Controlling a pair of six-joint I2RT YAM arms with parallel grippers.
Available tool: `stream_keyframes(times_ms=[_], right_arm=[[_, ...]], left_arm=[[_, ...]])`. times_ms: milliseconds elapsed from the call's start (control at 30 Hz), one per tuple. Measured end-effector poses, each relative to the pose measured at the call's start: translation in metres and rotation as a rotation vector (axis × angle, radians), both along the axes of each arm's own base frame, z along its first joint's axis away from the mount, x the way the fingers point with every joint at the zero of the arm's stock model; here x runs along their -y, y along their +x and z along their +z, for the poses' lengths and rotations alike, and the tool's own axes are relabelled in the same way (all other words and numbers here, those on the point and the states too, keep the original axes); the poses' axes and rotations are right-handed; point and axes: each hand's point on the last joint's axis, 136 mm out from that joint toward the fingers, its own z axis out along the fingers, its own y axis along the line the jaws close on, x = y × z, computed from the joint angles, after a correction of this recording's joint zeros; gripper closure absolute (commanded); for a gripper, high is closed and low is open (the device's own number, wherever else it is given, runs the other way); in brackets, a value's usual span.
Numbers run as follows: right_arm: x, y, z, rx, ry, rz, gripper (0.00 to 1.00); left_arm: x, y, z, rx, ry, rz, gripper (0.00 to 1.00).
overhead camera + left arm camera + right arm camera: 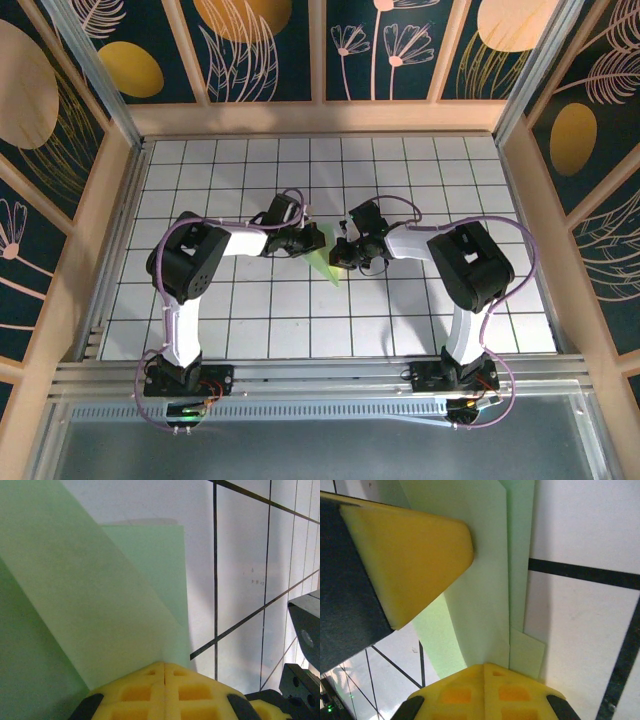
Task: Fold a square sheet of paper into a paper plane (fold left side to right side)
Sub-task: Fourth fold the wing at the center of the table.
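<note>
The pale-green sheet of paper (pixel 324 260) is folded into a slim pointed paper plane shape at the middle of the table, its tip toward the near side. My left gripper (pixel 310 241) comes in from the left and my right gripper (pixel 347 250) from the right, and they meet at the paper. In the left wrist view the yellow fingertips (pixel 165 666) are pressed together on a raised flap of the paper (pixel 90 595). In the right wrist view the fingertips (pixel 484 667) are likewise shut on layered folds of the paper (pixel 480 580). The left gripper's yellow finger (pixel 405 555) is close beside them.
The white grid-tile table (pixel 250 320) is boxed in by wooden side walls (pixel 75 250) and a back wall (pixel 320 115). Both arm bases (pixel 185 375) (pixel 455 375) stand at the near edge. Part of the right arm's black body (pixel 305 645) shows at the right of the left wrist view.
</note>
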Motion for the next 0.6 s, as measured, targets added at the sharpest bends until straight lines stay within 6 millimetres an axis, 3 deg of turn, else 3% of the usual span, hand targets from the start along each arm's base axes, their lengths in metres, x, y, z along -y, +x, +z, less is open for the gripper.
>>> stream_keyframes(times_ms=[600], right_arm=[[0.001,0.011,0.001,0.056,-0.021,-0.008,1.00]], left_arm=[[-0.041,0.064,0.001,0.042,0.029,0.044,0.99]])
